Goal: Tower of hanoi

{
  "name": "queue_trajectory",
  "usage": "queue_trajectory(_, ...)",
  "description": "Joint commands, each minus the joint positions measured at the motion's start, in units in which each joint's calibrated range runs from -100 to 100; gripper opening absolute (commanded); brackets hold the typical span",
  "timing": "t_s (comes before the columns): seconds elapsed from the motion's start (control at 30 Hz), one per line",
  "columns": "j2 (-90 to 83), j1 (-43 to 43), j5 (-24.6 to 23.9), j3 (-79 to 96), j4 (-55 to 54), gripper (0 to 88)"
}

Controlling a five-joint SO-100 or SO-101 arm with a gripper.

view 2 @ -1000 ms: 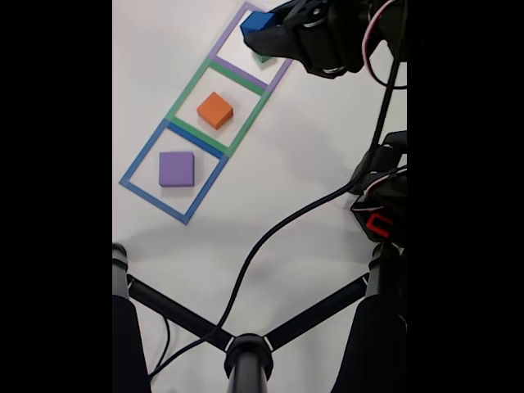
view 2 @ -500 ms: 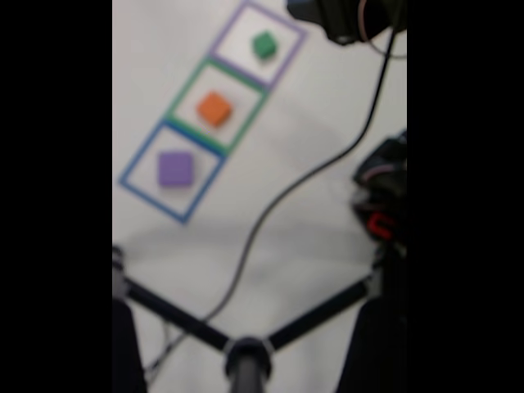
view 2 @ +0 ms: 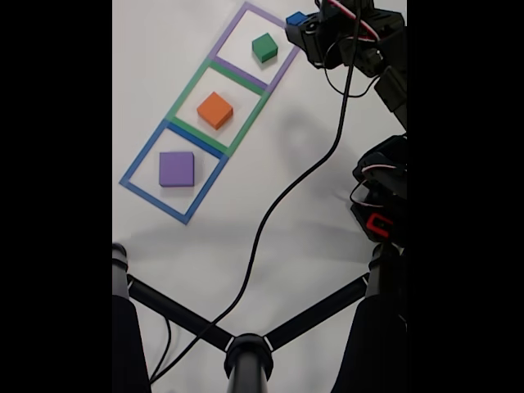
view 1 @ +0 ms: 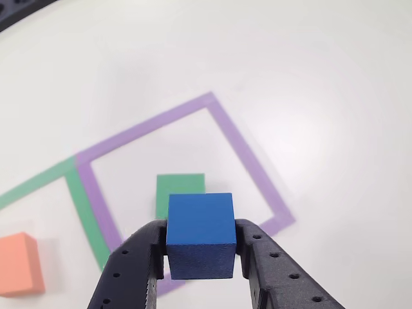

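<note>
Gripper: we see the black two-finger gripper [view 1: 201, 257] clamped on the small blue cube [view 1: 200, 234], one finger pressed to each side face; in the fixed view the gripper [view 2: 300, 23] sits at the top, just past the right edge of the purple frame.

Blue cube: we find it held clear of the table, its top face level in the other view; in the fixed view the blue cube [view 2: 295, 18] shows as a small spot at the gripper's tip, just beside the purple tape outline.

Green block: we see the flat green square block [view 1: 180, 194] lying inside the purple tape square [view 1: 241, 148], just behind the held cube in the other view; in the fixed view the green block [view 2: 264, 47] rests near the middle of that purple tape square [view 2: 246, 10].

Orange block: we place the orange square block [view 2: 215, 110] inside the green tape square [view 2: 182, 97], the middle frame; the other view catches it at the lower left [view 1: 20, 264].

Purple block: we see the flat purple square block [view 2: 177, 169] inside the blue tape square [view 2: 147, 151], the lowest frame in the fixed view.

Table: we note a white tabletop [view 2: 295, 221] under all three frames, with a black cable [view 2: 270, 217] trailing across it.
</note>
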Motion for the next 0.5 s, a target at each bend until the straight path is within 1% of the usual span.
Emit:
queue_trajectory(0.0, 4.52, 0.39, 0.99, 9.65, -22.74, 0.1)
queue_trajectory(0.1, 10.53, 0.39, 0.99, 14.83, -36.66, 0.1)
queue_trajectory(0.2, 17.1, 0.24, 0.99, 17.01, -47.5, 0.1)
queue_trajectory(0.33, 25.51, -0.14, 0.99, 17.55, -59.24, 0.1)
queue_trajectory(0.47, 33.05, -0.29, 0.99, 17.55, -68.55, 0.3)
